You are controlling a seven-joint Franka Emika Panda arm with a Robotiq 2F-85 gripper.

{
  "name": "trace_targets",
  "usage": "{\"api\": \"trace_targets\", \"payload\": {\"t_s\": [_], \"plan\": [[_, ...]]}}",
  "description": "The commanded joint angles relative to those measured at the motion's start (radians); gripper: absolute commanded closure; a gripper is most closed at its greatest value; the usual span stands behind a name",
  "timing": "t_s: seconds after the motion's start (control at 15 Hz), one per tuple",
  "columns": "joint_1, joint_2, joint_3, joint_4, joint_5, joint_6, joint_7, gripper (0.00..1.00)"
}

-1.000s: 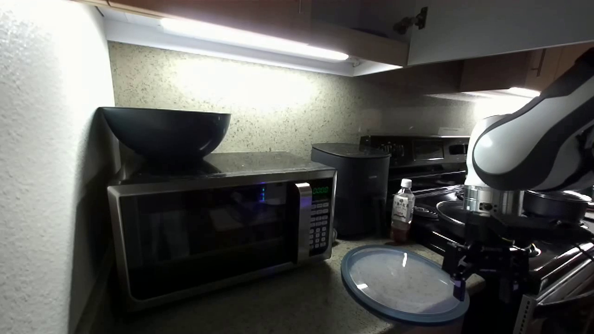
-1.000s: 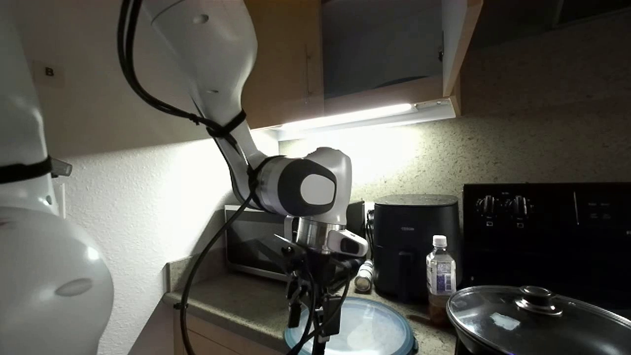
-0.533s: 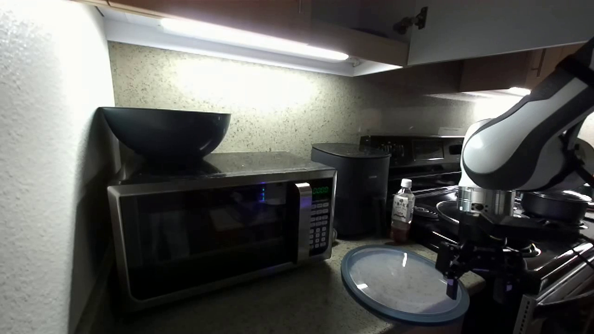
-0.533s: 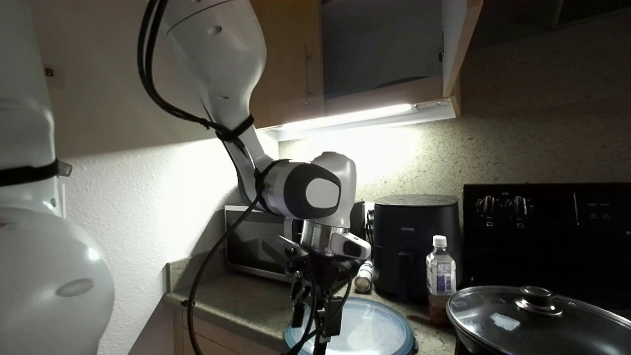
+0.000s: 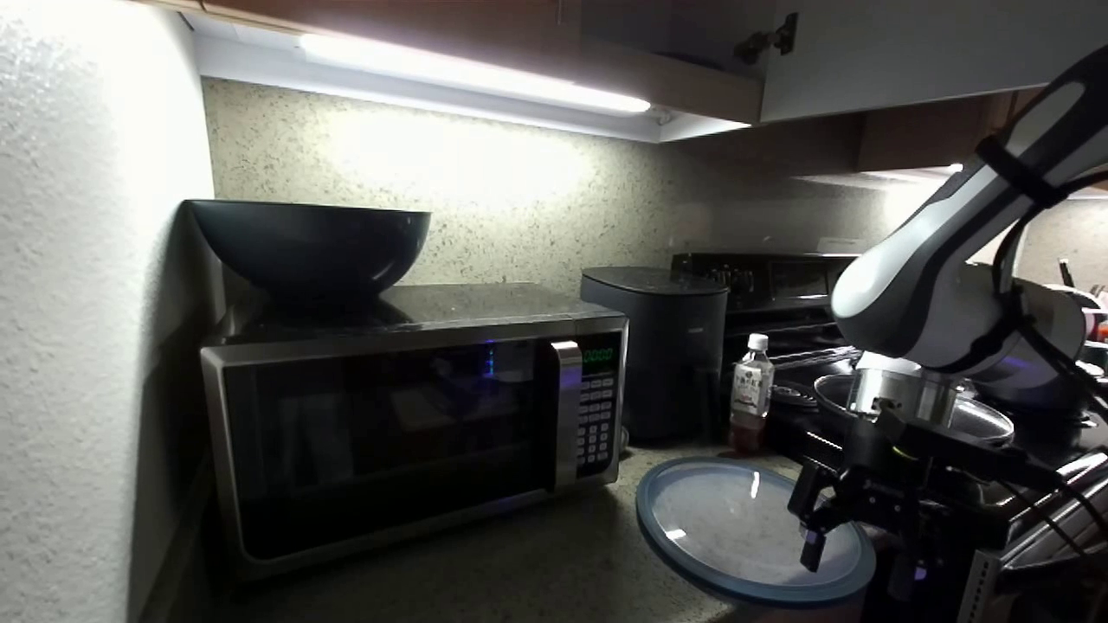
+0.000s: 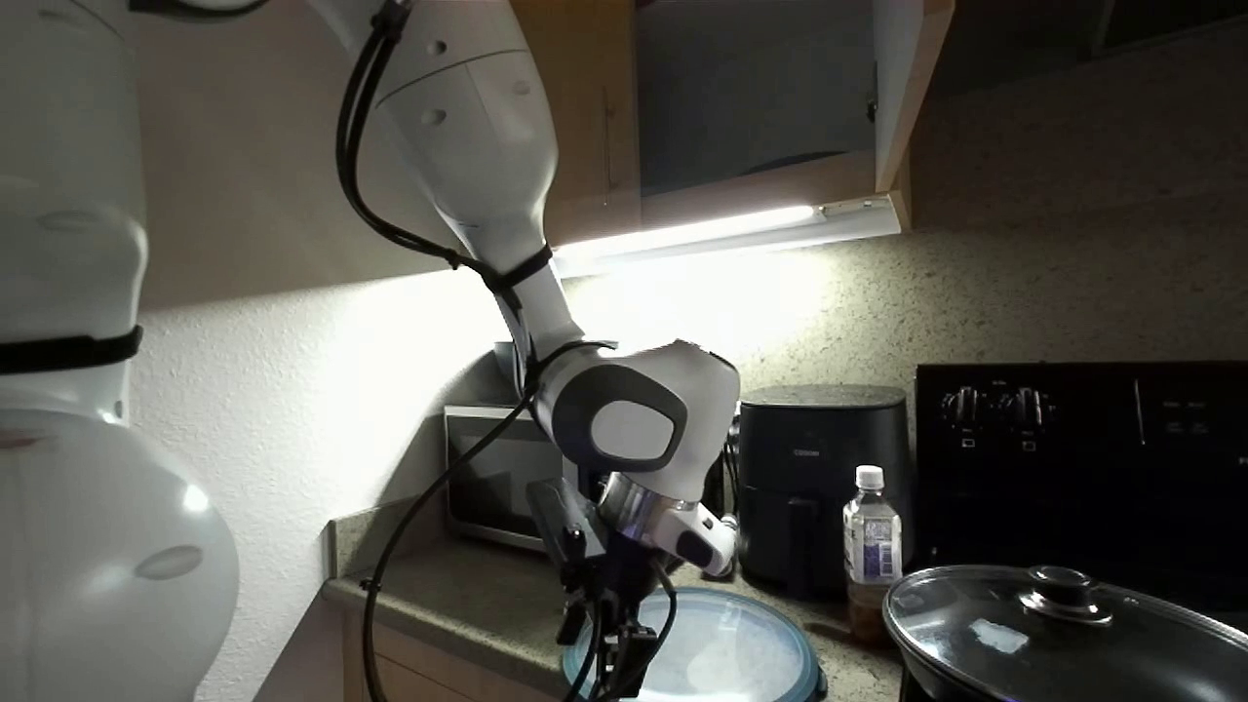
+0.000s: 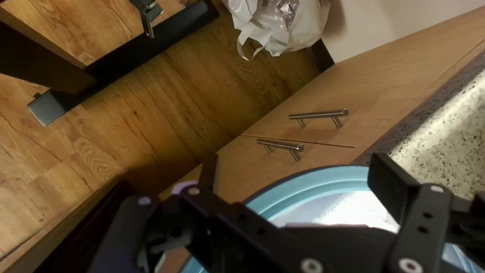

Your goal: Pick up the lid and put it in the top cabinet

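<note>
and the claw (image 5: 857,567) has tilted, jaws spread wide, gripping nothing! lid (image 5: 736,519) near it, bottle (image 6: 874,531) and air fryer (image 6: 819,468) beyond it

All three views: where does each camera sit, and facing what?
An exterior view: before the microwave, facing it; arm and gripper at right.
An exterior view: near the arm, facing the air fryer and top cabinet; arm left and centre.
Wrist view: at the gripper, angled down past its fingers over lid and floor.
Both exterior views share lid, gripper, microwave.
</note>
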Motion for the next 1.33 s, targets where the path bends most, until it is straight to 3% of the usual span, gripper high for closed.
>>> {"api": "trace_targets", "payload": {"t_s": [0.0,0.4,0.47,0.6,0.67,0.87,1.27], "plan": [[-0.008,0.005,0.007,0.004,-0.002,-0.002,0.001,0.00],[0.004,0.079,0.026,-0.021,0.239,0.205,0.046,0.00],[0.003,0.100,0.029,-0.021,0.250,0.228,0.075,0.00],[0.005,0.127,0.026,-0.042,0.134,0.284,0.208,0.00],[-0.009,0.104,0.025,-0.021,0.182,0.227,0.113,0.00],[-0.009,0.120,0.026,-0.014,0.173,0.233,0.127,0.00],[-0.043,0.156,0.026,0.049,0.492,0.129,-0.088,0.00]]}}
